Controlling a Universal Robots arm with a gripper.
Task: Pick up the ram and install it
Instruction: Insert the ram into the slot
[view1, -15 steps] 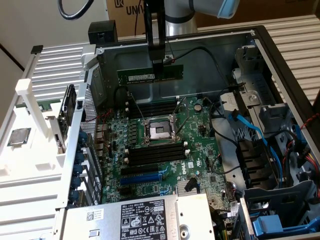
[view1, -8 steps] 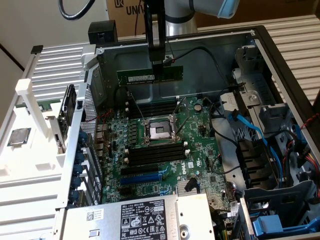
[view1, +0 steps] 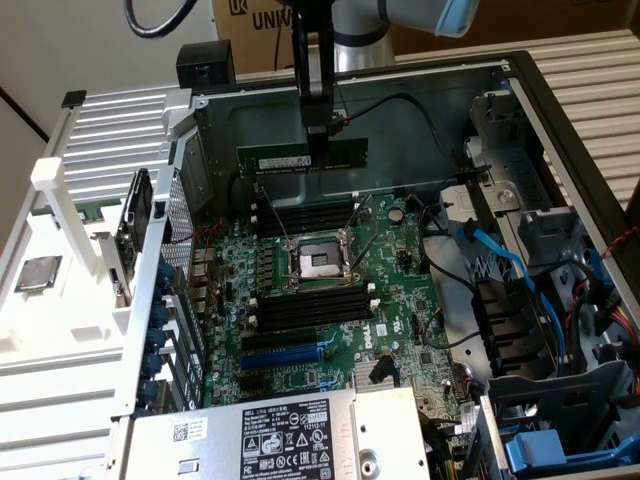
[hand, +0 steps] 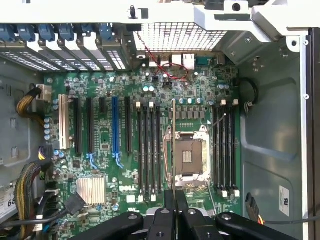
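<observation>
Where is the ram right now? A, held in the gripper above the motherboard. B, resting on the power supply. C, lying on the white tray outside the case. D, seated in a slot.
A: the gripper is shut on the ram, which hangs level in the air over the motherboard.

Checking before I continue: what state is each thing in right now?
gripper: shut on the ram.
ram: lifted above the motherboard, not in a slot.
memory slots: empty.
processor socket: empty.
processor chip: lying outside the case.
</observation>
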